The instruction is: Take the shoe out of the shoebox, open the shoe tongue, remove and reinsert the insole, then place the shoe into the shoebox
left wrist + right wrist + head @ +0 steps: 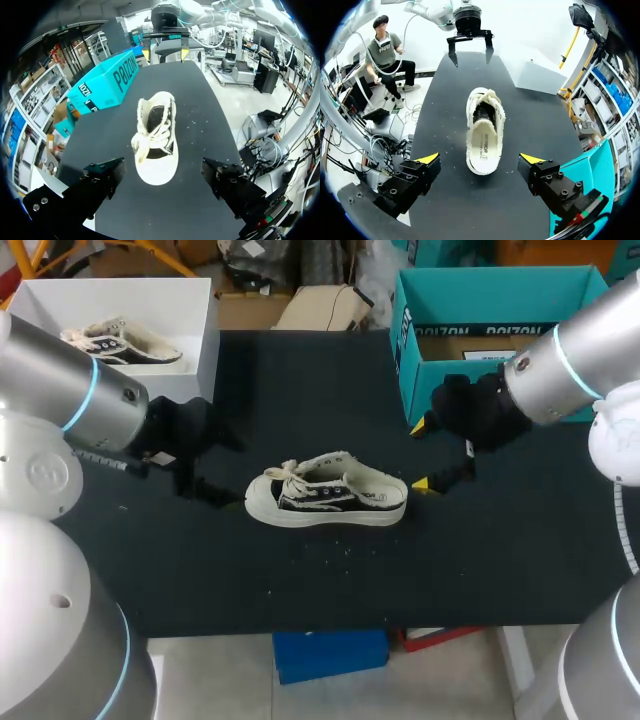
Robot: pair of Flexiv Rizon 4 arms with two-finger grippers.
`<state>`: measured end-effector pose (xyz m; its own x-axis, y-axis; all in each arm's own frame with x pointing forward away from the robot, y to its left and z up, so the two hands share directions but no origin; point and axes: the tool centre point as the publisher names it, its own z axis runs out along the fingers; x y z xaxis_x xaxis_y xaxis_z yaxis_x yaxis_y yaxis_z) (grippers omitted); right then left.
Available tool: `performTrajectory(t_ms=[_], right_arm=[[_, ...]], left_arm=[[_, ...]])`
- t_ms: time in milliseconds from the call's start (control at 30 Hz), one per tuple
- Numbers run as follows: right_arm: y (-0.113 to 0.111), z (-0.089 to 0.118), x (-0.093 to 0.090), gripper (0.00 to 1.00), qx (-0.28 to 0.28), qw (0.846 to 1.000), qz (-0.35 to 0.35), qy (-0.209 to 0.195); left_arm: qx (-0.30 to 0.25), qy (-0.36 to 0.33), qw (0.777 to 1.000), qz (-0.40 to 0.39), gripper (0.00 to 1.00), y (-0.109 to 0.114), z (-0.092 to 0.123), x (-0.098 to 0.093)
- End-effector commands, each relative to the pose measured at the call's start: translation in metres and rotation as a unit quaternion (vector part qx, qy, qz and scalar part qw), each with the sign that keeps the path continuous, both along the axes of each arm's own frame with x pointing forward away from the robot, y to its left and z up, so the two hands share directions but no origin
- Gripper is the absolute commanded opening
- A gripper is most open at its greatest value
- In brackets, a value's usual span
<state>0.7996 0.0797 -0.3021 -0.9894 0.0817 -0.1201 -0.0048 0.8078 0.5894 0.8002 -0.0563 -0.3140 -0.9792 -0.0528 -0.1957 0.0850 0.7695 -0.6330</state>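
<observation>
While both pincers stand apart and empty, left pincer off the toe, right pincer off the heel, risk: a one-sided push could tip or skid the shoe; loose laces may snag a finger. Shoe upright mid table, cream with dark panels, outside the shoebox.

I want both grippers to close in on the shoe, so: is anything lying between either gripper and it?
Nothing visible does. Only bare table separates the left gripper from the toe of the shoe, and the right gripper from its heel. Both grippers are open.
</observation>
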Motion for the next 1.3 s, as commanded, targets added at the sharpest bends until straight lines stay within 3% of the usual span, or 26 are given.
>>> performTrajectory(t_ms=[33,433,933,1300], right_arm=[[0.009,-0.019,-0.003,1.00,0.019,1.000,-0.013,-0.014],[0.032,-0.054,0.001,1.00,0.070,0.997,-0.010,0.004],[0.036,-0.088,0.022,1.00,0.093,0.995,-0.017,0.017],[0.039,-0.110,0.022,1.00,0.111,0.993,-0.030,0.024]], left_arm=[[-0.001,-0.002,1.000,0.000,1.00,0.000,-0.001,-0.001],[-0.001,-0.002,1.000,0.000,1.00,0.000,-0.001,-0.001],[-0.001,-0.002,1.000,0.000,1.00,0.000,-0.001,-0.001],[-0.001,-0.002,1.000,0.000,1.00,0.000,-0.001,-0.001]])
